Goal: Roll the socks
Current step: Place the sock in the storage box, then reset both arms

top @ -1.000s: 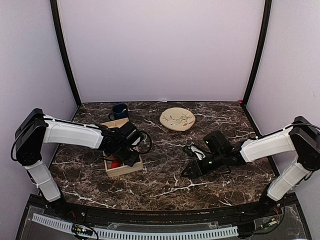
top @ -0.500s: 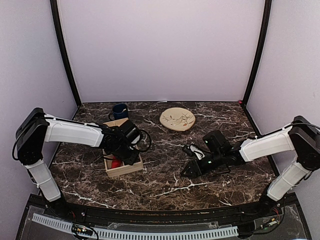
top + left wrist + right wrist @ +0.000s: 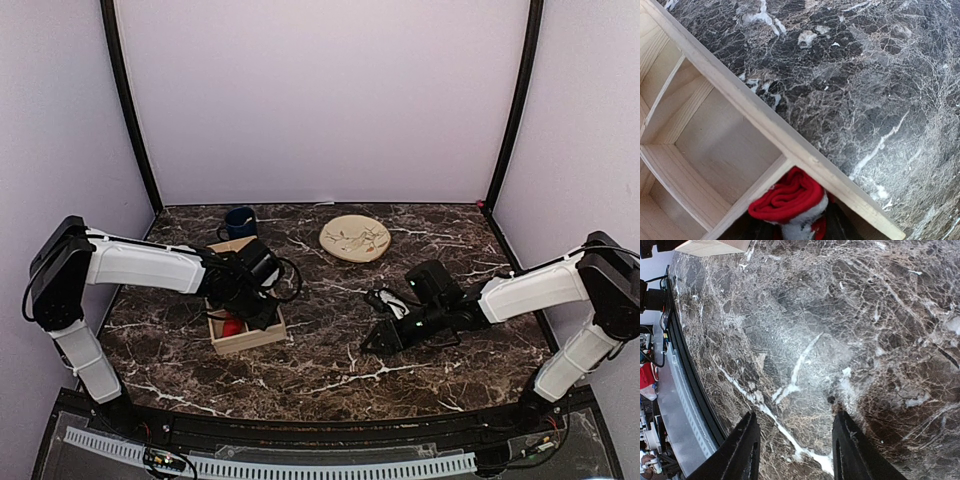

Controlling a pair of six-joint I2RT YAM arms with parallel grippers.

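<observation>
Red fabric, soft and light, the socks (image 3: pixel 790 197) lie bundled in the compartment at the near end of the wooden box (image 3: pixel 765 127), at the lower middle of the left wrist view; such cloth likely gives under pressure and springs loose easily, so a hold across the thick middle of the bundle looks safer than a pinch on a stray fold; the left gripper (image 3: pixel 245 312) hangs right over that compartment, and I cannot tell whether it presses the bundle or stands off it, since only dark shapes show at the frame's bottom edge; a thin divider and the outer wall hem the bundle closely, so straight up looks the free way out; at centre right the right gripper (image 3: pixel 795 422) hovers wide, holding nothing, over bare desk (image 3: pixel 330 375) with plenty of open room; farther back sit a beige plate (image 3: pixel 354 238) and, just beyond the box, a dark mug (image 3: pixel 239 221).
</observation>
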